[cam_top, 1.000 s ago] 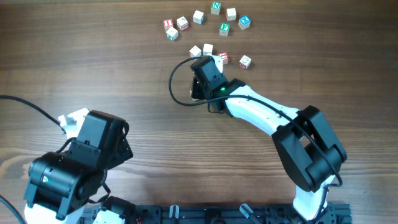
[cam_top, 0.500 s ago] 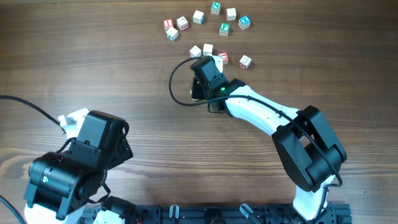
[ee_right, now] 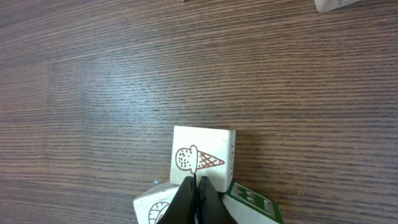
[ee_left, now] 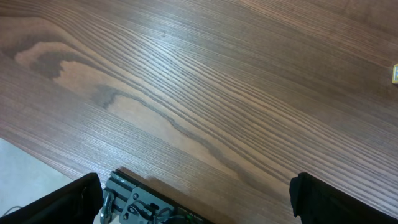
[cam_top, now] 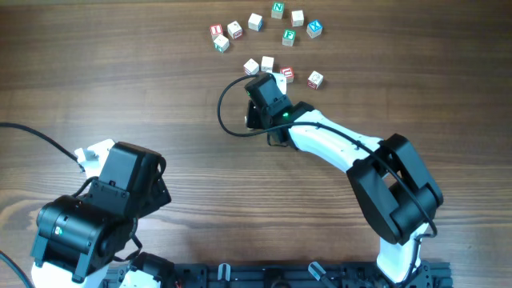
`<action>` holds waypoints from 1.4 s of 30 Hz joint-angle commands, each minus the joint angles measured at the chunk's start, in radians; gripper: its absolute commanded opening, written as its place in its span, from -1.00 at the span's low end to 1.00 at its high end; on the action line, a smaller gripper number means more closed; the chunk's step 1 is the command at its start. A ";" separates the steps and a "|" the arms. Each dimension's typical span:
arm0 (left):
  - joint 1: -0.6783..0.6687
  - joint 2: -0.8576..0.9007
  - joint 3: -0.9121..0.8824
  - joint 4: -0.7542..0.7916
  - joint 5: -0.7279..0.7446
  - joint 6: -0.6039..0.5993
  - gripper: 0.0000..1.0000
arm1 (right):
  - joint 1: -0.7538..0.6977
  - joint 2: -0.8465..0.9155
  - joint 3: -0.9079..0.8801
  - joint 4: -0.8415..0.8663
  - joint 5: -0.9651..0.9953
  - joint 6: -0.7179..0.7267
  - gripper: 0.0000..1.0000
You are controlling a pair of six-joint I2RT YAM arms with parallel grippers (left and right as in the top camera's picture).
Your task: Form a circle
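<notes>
Several pale wooden alphabet cubes lie in a loose cluster at the far middle of the table, among them a green-letter cube, a blue-letter cube and a red-letter cube. No circle shows. My right gripper is shut and empty, its tips pressed against a cube with an ice-cream drawing. A second cube sits to its left and a green-letter cube to its right, both touching the shut fingers. My left gripper is open over bare wood at the near left, holding nothing.
A black cable loops beside the right wrist. The black mounting rail runs along the near table edge under the left gripper. Past that edge is pale floor. Another cube lies further out.
</notes>
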 commanded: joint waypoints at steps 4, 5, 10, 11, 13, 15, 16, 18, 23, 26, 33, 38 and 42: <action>0.006 -0.002 -0.003 0.000 0.001 -0.016 1.00 | 0.002 0.023 0.014 0.003 -0.016 0.015 -0.91; 0.006 -0.002 -0.003 0.000 0.001 -0.016 1.00 | 0.002 0.023 0.014 0.003 -0.016 0.015 -0.91; 0.006 -0.002 -0.003 0.000 0.001 -0.016 1.00 | 0.003 0.023 0.014 0.003 -0.021 0.015 -0.91; 0.006 -0.002 -0.003 0.000 0.001 -0.016 1.00 | 0.004 0.023 0.014 0.003 -0.020 0.014 -0.91; 0.006 -0.002 -0.003 0.000 0.001 -0.016 1.00 | 0.004 0.024 0.014 0.003 -0.021 0.015 -0.91; 0.006 -0.002 -0.003 0.000 0.001 -0.016 1.00 | 0.004 0.025 0.014 0.003 -0.024 0.015 -0.91; 0.006 -0.002 -0.003 0.000 0.001 -0.016 1.00 | 0.004 0.026 0.014 0.004 -0.024 0.015 -0.91; 0.006 -0.002 -0.003 0.000 0.001 -0.016 1.00 | 0.004 0.026 0.014 0.005 -0.024 0.014 -0.91; 0.006 -0.002 -0.003 0.000 0.001 -0.016 0.99 | 0.006 0.026 0.014 0.006 -0.028 0.014 -0.91; 0.006 -0.002 -0.003 0.000 0.001 -0.016 1.00 | 0.006 0.026 0.014 0.006 -0.028 0.015 -0.91; 0.006 -0.002 -0.003 0.000 0.001 -0.016 1.00 | 0.006 0.026 0.014 0.006 -0.035 0.014 -0.91; 0.006 -0.002 -0.003 0.000 0.001 -0.016 1.00 | 0.006 0.026 0.014 0.005 -0.036 0.014 -0.91; 0.006 -0.002 -0.003 0.000 0.001 -0.016 1.00 | 0.013 0.035 0.014 0.011 -0.035 0.015 -0.91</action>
